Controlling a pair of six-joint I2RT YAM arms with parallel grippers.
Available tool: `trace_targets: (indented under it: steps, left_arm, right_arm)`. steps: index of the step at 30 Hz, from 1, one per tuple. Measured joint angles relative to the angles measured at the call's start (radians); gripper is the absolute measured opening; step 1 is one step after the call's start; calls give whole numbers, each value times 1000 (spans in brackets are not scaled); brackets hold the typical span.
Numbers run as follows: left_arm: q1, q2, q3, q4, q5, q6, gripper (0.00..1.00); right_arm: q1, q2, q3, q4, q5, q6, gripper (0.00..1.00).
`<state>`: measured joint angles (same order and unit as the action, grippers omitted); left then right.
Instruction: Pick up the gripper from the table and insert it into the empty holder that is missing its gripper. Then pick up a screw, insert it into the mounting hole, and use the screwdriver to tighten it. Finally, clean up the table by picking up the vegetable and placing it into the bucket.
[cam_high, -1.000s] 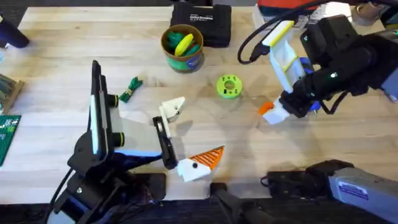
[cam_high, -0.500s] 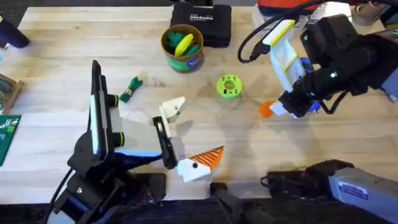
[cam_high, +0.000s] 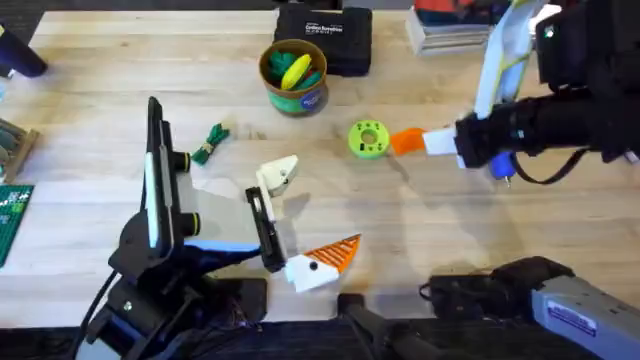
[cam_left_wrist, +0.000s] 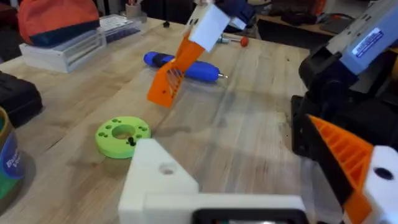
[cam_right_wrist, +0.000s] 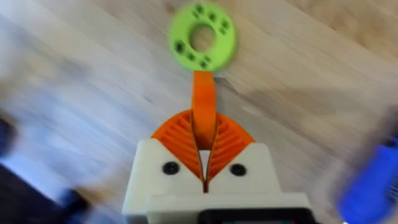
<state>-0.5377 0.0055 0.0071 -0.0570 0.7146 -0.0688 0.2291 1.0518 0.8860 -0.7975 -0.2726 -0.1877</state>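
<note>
On the pale table (cam_high: 420, 215), green disc (cam_high: 367, 139) (near right tool (cam_high: 405, 141))

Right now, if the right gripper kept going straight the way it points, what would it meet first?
The bright green ring-shaped disc. The right gripper, shut, points its orange tip straight at the disc. Height above the table is unclear, so it might pass over.

I see a bright green ring (cam_high: 367, 139) with little holes lying flat near the middle of the wood. A black case (cam_high: 325, 38) sits at the far edge. A green circuit board (cam_high: 12, 222) pokes in at the left, and a red cap (cam_left_wrist: 57, 18) rests on clear boxes (cam_left_wrist: 68, 48).
</note>
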Motion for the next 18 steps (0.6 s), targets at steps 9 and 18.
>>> trace_targets:
  steps: [9, 18]
  left_arm:
    - [0, 0, 0, 0, 0, 0, 985]
    - [0, 0, 0, 0, 0, 0, 985]
  right_arm:
    - [0, 97, -95, 187, -490, 269, 15]
    - [0, 228, -193, 373, -920, 362, 15]
